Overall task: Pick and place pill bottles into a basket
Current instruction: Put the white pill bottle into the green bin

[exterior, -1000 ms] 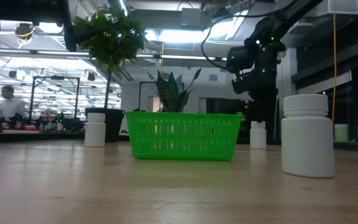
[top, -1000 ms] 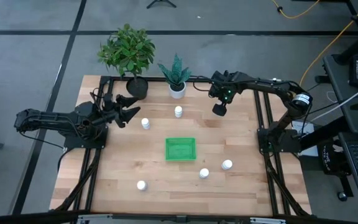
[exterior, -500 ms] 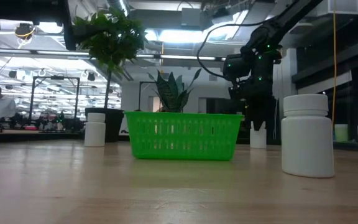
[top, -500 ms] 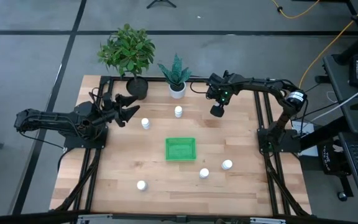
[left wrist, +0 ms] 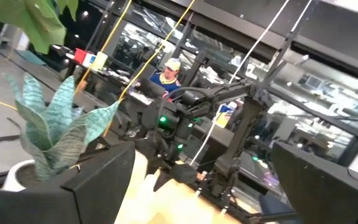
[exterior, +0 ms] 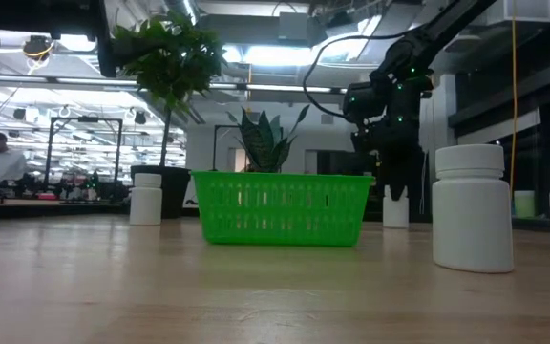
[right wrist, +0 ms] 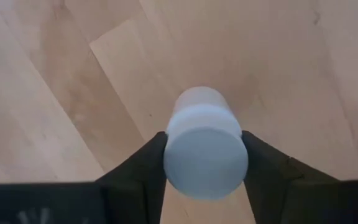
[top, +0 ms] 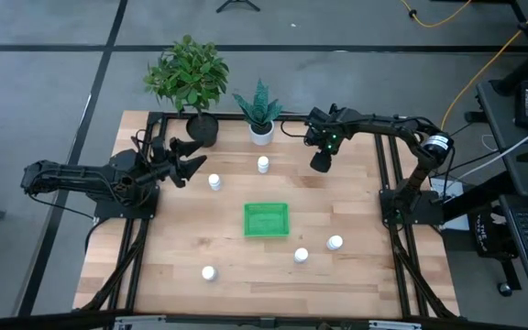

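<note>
Between the right gripper's (right wrist: pixel 205 163) two dark fingers (right wrist: pixel 143 167) stands a bottle (right wrist: pixel 205 148), seen cap-on from above, with a finger pressed against each side of the cap so that the gripper is clamped on it; the bottle's base meets the wooden table (right wrist: pixel 61 81) just beyond the fingertips. From above, this gripper (top: pixel 320 162) sits at the table's far right part, and the held bottle is hidden under it there. In the low view it (exterior: pixel 393 191) comes straight down, its fingers ending at the bottle (exterior: pixel 395 211) on the tabletop. The basket (top: pixel 266 220) lies well apart from those fingers, at the middle of the table (top: pixel 172 238), and no bottle shows inside it. Five more bottles stand loose: two (top: pixel 263 164) (top: pixel 214 181) beyond the basket's far side, two (top: pixel 301 256) (top: pixel 335 243) on its near right, and one (top: pixel 208 272) at the near left. The left gripper (top: pixel 193 158) waits at the table's left edge, its fingers (left wrist: pixel 98 180) spread wide apart and holding nothing.
</note>
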